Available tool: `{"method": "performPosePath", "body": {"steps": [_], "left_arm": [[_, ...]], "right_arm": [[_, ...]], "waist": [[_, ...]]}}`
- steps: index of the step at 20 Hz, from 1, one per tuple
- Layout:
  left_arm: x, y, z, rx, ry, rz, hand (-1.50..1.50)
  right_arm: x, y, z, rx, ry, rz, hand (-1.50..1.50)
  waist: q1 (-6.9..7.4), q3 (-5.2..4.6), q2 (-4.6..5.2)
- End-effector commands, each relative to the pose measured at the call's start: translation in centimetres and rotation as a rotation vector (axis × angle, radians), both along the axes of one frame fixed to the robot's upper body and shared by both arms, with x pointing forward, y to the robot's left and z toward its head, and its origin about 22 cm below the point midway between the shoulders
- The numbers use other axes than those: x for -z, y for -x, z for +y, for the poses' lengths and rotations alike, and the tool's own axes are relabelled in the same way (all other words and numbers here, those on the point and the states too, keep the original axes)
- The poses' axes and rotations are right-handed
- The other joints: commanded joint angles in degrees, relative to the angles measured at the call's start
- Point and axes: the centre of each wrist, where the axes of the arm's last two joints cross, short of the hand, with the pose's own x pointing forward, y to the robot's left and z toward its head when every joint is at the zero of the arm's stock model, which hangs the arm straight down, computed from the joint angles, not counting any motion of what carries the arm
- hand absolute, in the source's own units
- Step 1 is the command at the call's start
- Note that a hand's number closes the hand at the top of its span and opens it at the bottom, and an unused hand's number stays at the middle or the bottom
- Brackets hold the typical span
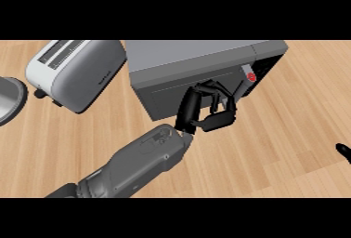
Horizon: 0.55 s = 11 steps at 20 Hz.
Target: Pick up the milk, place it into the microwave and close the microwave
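The milk (249,76) shows only as a small pale patch with a round red mark, just beyond the left hand's fingertips (231,95), up and to their right. It shows at the edge of the dark control panel at the right end of the microwave (198,56). Too little of it is visible to tell which way its long axis runs or where its top points.

The left hand (192,109) is black. Its fingers are bent and curled against the microwave's grey front panel, and nothing can be seen inside them. The thumb (218,122) juts out below the fingers, toward the viewer.

The grey left forearm (137,162) trails down and left from the fingers.

A silver toaster (75,69) stands well left of the fingers on the wooden counter (274,139). A grey round object (10,100) sits further left, cut off by the edge.

Only a black tip of the right hand (343,151) shows at the right edge, well apart from the left fingers; whether it is open cannot be told.
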Motion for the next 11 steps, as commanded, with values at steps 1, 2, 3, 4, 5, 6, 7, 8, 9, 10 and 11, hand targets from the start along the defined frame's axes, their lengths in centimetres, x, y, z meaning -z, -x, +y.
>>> {"method": "performPosePath", "body": {"steps": [1,2,3,4,5,6,7,8,9,10,11], "left_arm": [[-0.13,-2.74,1.46,-0.129,-0.012,0.028,1.5],[-0.64,-2.93,1.22,-0.118,-0.011,0.021,1.5],[-0.52,-2.9,1.28,-0.124,-0.007,0.017,1.5],[-0.23,-2.84,1.4,-0.127,-0.01,0.025,1.5],[-0.33,-2.89,1.39,-0.129,-0.002,0.02,1.5],[-0.1,-2.81,1.41,-0.129,-0.015,0.005,1.5],[-0.74,-3.02,1.2,-0.127,0.001,0.005,1.5],[-0.51,-2.94,1.25,-0.138,-0.005,0.009,1.5],[-0.26,-2.84,1.36,-0.139,0.001,0.013,1.5],[-0.3,-2.83,1.31,-0.137,0.001,0.008,1.5],[-0.38,-2.84,1.27,-0.141,0.004,0.001,1.5]], "right_arm": [[-0.3,0.01,0.07,-0.029,0.013,0.0,-1.5],[-0.33,0.09,0.22,-0.031,-0.005,-0.003,-1.5],[-0.71,-0.11,0.05,-0.02,0.007,-0.018,-1.5],[-0.57,0.03,0.03,-0.026,0.01,-0.002,-1.5],[-0.61,0.17,0.04,-0.027,0.006,0.004,-1.5],[-0.78,0.16,0.29,-0.033,0.001,-0.011,-1.5],[-0.71,-0.04,0.07,-0.028,0.003,-0.006,-1.5],[-0.68,0.14,0.3,-0.04,-0.003,-0.001,-1.5],[-0.7,0.15,0.26,-0.04,-0.004,-0.001,-1.5],[-0.75,0.08,0.11,-0.031,-0.003,0.0,-1.5],[-0.91,0.22,0.36,-0.051,0.003,-0.001,-1.5]], "waist": [[-0.35,-0.05,1.21],[-0.66,-0.02,1.02],[-0.19,-0.07,1.06],[-0.65,-0.06,1.28],[-0.74,-0.1,1.0],[-0.87,-0.08,1.1],[-0.51,-0.02,1.45],[-1.01,-0.01,1.23],[-0.96,-0.02,1.19],[-1.01,-0.02,1.34],[-1.34,-0.07,1.24]]}}
